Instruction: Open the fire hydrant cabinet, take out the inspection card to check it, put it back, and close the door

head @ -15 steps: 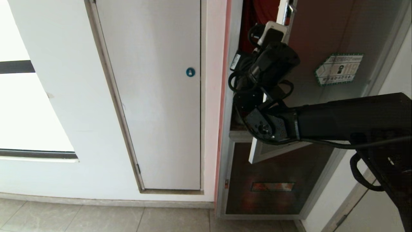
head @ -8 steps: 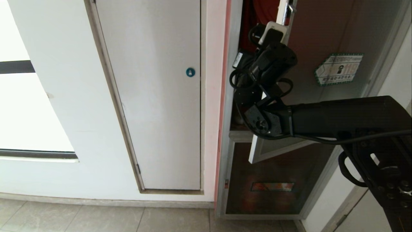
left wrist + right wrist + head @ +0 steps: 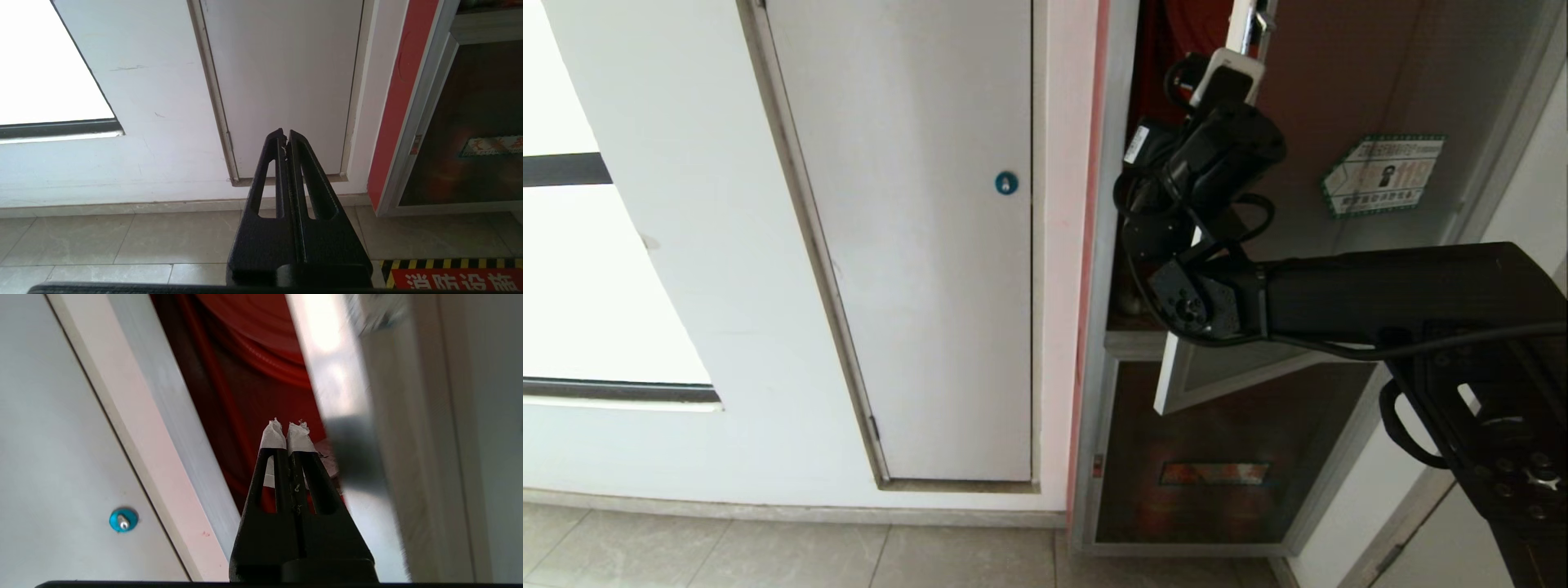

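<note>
Reaching hand: right hand (image 3: 288, 435), fingers pressed together and holding nothing, sits in the gap beside the door (image 3: 1339, 98) edge.
Idle hand: left hand (image 3: 286, 139), fingers together, well above the floor (image 3: 122, 241), well left of the door.
Door: ajar, swung toward the robot.
Cabinet: fire hydrant cabinet (image 3: 1176, 24) shows red just behind the door.
Card: not visible.
Risk: fingers may slip off the door edge or jam against the frame.
Room: white wall (image 3: 686, 245), tiled floor.
</note>
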Available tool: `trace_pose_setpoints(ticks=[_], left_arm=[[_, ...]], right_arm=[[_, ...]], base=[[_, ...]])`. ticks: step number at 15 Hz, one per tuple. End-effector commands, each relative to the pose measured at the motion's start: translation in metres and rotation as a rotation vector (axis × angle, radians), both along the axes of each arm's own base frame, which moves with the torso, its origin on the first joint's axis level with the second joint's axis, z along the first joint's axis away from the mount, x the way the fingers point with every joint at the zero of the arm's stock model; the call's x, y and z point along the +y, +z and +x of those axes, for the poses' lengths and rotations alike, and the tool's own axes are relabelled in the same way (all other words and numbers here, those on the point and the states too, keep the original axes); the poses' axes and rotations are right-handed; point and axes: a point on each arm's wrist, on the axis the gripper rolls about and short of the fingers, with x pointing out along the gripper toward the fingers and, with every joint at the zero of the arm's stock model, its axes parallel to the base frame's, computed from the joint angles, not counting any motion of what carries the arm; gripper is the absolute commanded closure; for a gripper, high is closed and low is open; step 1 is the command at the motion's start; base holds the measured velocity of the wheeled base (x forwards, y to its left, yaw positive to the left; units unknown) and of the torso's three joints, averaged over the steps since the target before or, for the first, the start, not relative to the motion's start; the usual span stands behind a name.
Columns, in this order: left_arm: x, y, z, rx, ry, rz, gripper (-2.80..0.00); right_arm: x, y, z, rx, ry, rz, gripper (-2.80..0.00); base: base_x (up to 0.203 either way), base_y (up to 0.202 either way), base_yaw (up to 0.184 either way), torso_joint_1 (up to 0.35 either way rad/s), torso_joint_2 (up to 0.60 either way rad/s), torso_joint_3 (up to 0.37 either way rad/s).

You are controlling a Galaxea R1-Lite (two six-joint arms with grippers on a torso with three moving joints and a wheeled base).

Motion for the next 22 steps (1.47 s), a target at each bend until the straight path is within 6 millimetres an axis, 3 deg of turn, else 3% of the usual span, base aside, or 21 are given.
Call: trace_pose_setpoints(ticks=[1, 12, 22], left_arm=[[0.0, -0.002, 0.001, 0.007, 0.001, 0.001, 0.0], [0.0, -0.002, 0.001, 0.007, -0.001, 0.001, 0.0], [0.0, -0.002, 0.001, 0.007, -0.001, 0.001, 0.0]], right_arm=[[-0.004, 0.01, -0.007, -0.017, -0.01, 0.02, 0.0], [-0.026, 0.023, -0.04, 0.013, -0.025, 0.015, 0.0], [-0.066, 0.036, -0.09, 0.048, -0.066, 0.01, 0.0]], base=[[0.0, 0.0, 0.0, 0.0, 0.0, 0.0], [0.0, 0.0, 0.0, 0.0, 0.0, 0.0], [0.0, 0.0, 0.0, 0.0, 0.0, 0.0]])
